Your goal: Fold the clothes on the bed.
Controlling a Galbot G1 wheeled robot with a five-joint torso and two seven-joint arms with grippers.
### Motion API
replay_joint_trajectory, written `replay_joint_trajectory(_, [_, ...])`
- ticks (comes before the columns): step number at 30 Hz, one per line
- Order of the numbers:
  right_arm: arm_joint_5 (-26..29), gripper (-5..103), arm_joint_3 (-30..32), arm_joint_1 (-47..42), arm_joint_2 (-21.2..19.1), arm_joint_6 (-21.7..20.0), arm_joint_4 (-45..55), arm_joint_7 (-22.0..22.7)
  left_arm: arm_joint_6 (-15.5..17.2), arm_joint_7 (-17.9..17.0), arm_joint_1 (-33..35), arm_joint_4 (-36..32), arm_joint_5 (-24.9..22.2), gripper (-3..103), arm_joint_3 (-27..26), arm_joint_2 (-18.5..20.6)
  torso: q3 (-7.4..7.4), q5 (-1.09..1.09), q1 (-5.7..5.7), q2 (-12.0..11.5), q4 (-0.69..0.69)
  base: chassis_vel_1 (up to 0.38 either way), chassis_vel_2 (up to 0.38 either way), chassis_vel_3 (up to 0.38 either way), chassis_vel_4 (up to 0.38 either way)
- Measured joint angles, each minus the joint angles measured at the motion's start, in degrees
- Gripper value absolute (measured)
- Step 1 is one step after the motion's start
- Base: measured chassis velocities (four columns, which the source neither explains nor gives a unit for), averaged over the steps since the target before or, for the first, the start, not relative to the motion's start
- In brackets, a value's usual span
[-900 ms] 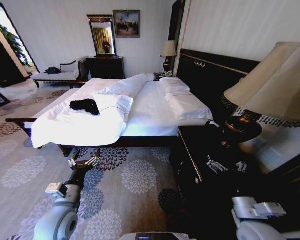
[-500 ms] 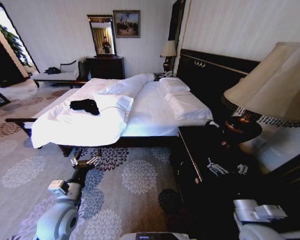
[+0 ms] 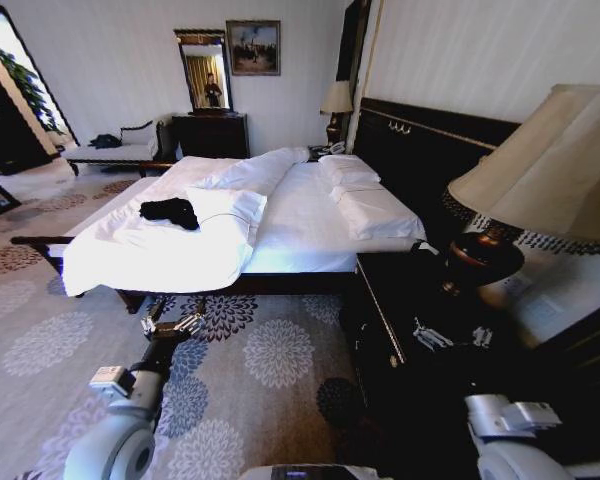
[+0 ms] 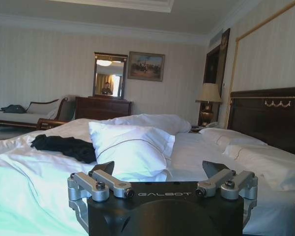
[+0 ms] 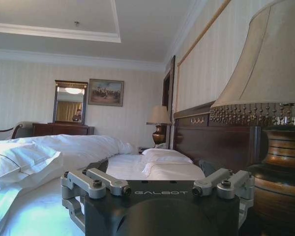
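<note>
Floral carpet (image 3: pixel 270 355), pale striped walls, dark dresser (image 3: pixel 210 134) beneath mirror (image 3: pixel 205 70).

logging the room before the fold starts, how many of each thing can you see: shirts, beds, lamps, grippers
black T-shirt: 1, lying crumpled on the duvet
bed: 1
lamps: 2, near lamp and far lamp
grippers: 2, left gripper over the carpet, right gripper over the nightstand, both with jaws open
total: 6
</note>
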Motion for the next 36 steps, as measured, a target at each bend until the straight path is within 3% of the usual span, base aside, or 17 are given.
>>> replay_joint_trajectory(36, [0.2,100,-0.2,-0.6,0.4,0.6,1.8,-0.2,-1.2,0.3,2.4,-1.4,2.7,100,-0.9,-1.0,0.00,0.00,-0.01,0.0,0.00,-0.032,0.033,0.037,-0.032])
